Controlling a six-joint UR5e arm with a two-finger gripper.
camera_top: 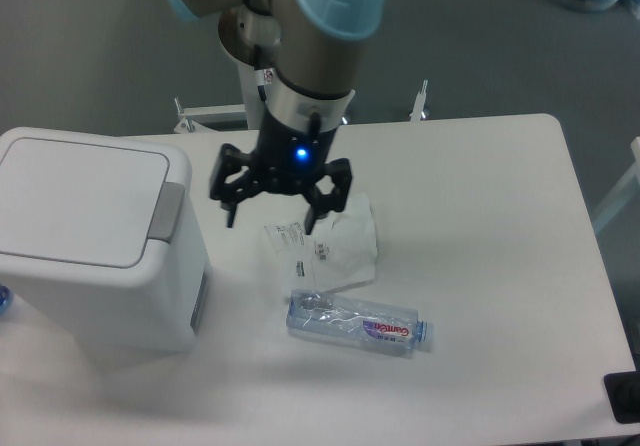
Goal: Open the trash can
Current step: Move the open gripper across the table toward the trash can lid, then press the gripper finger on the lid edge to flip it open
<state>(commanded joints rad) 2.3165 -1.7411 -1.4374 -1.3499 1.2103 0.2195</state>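
From the one camera, the trash can (85, 236) sits on the left side of the table (500, 266) with its lid shut flat and its grey tab (166, 212) facing the middle. The gripper (272, 213) hangs in the air beside it with its fingers spread wide, holding nothing, above a white bag (330, 251) and near a bottle (358, 323). I think it is reaching toward the can, and next it needs to get to that grey tab and push it.

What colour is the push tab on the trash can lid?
Grey, on the white trash can; the push tab sits at the lid's right edge in the fixed camera view.
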